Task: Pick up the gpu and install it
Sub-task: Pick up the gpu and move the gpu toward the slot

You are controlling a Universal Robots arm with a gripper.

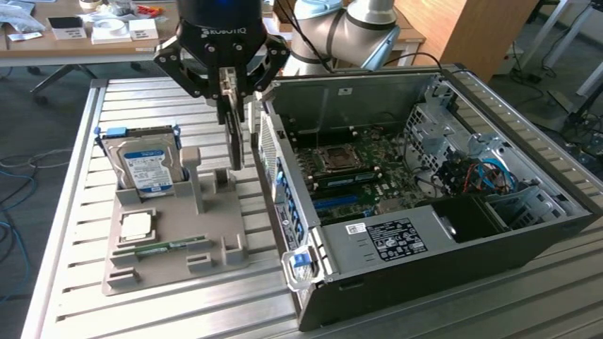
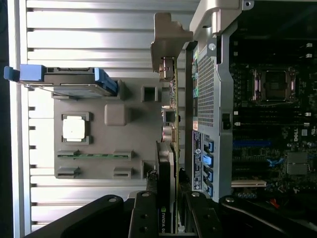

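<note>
The gpu (image 1: 234, 132) is a thin dark card that hangs on edge from my gripper (image 1: 233, 92), which is shut on its upper end. It hovers well above the table, beside the open computer case (image 1: 414, 233). In the wrist view the gpu (image 2: 171, 124) shows edge-on, its beige metal bracket (image 2: 168, 34) at the far end, close along the case's rear panel (image 2: 210, 99). The black fingers (image 2: 147, 213) of my gripper (image 2: 171, 210) clamp the card from both sides.
The grey holder (image 2: 138, 134) carries a hard drive (image 1: 146, 166) in a blue frame, a CPU (image 1: 138, 226) and a green RAM stick (image 1: 169, 247). The case lies open with the motherboard (image 1: 349, 169) exposed. All rests on a ribbed metal table (image 1: 141, 99).
</note>
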